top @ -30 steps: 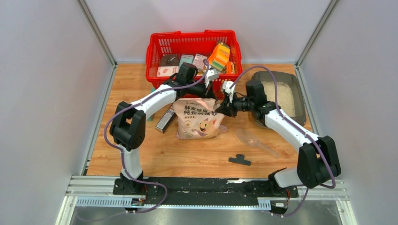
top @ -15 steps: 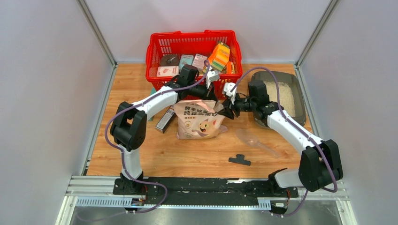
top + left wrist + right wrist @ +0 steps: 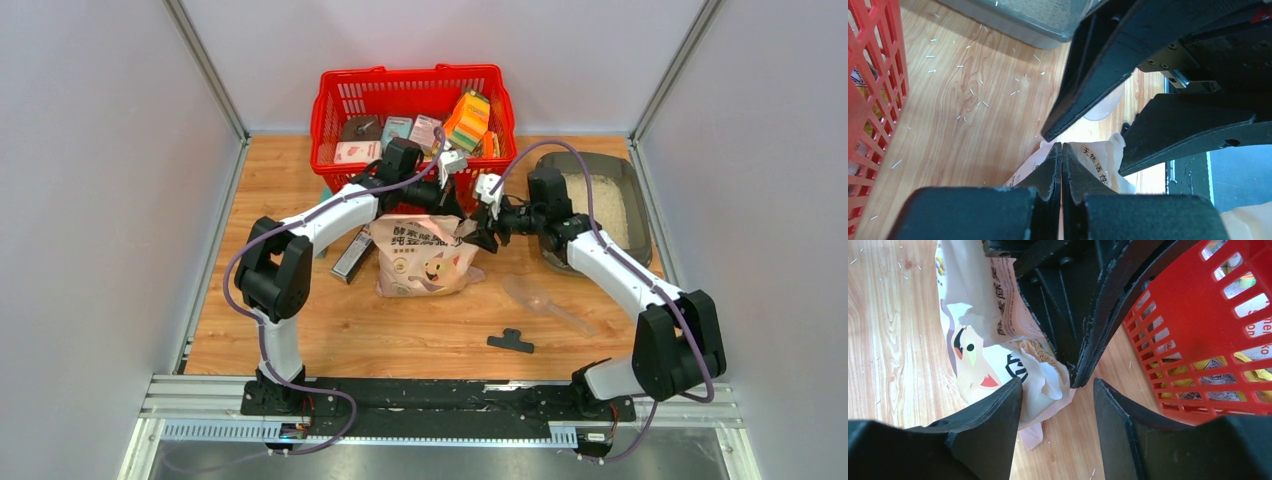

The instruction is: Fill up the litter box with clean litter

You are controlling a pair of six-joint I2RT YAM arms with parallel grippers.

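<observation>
The left gripper (image 3: pixel 1062 150) is pinched shut on the floppy bag's (image 3: pixel 425 255) top edge. The right gripper (image 3: pixel 1058 385) is open beside its mouth (loose litter (image 3: pixel 598 205) likely shifts weight; best grip the opposite lip).

Two lines of dark Chinese characters top the pinkish-cream cartoon-cat bag (image 3: pixel 425 262), and a yellow packet (image 3: pixel 1215 374) behind the red mesh basket (image 3: pixel 1193 310) wall reads "series".

Rear crowded by bag (image 3: pixel 425 262), basket (image 3: pixel 410 72), litter box (image 3: pixel 632 170); front-left free
</observation>
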